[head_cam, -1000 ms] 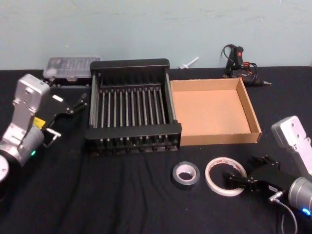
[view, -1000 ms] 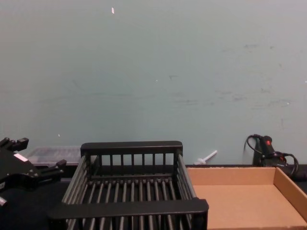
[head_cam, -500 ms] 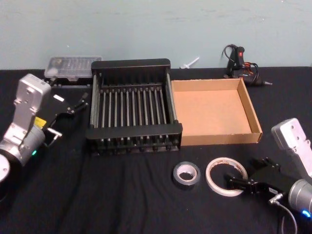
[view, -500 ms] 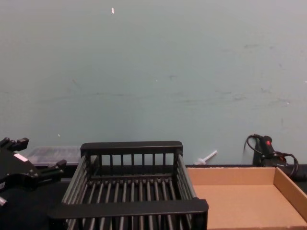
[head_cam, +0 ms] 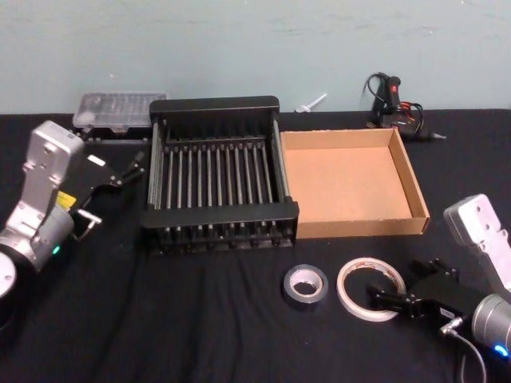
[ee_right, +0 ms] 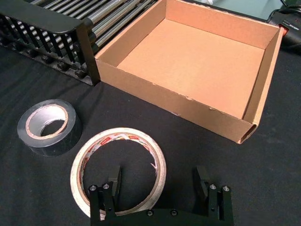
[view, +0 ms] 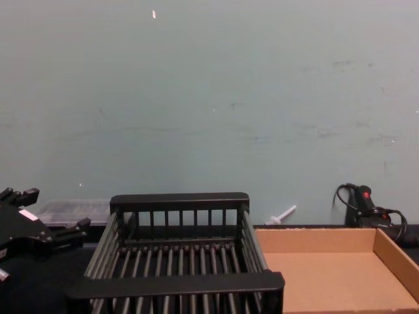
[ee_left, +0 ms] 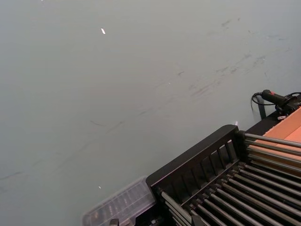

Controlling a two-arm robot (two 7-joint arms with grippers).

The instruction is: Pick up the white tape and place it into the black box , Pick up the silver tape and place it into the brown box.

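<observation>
In the lower right of the head view, the right hand (head_cam: 382,299) sits low over the black desk (head_cam: 200,319) with its two fingers spread apart, straddling the near-right arc of the thin, wide white tape ring with red printing on its core (head_cam: 369,288). From the right wrist view, one finger (ee_right: 114,181) stands inside the ring's hole and the other (ee_right: 202,181) outside its rim, so closing should pinch the band; I judge the grip not yet made. The ring lies flat, just ahead and left of that hand. The left hand (head_cam: 120,170) hangs open far off at mid-left beside the black slatted basket (head_cam: 215,108), so the right arm is plainly the nearer.

I count one white ring, one small thick silver-grey duct tape roll (head_cam: 305,286) just left of it, one black basket and one shallow brown cardboard tray (head_cam: 407,179), both boxes holding nothing.
</observation>
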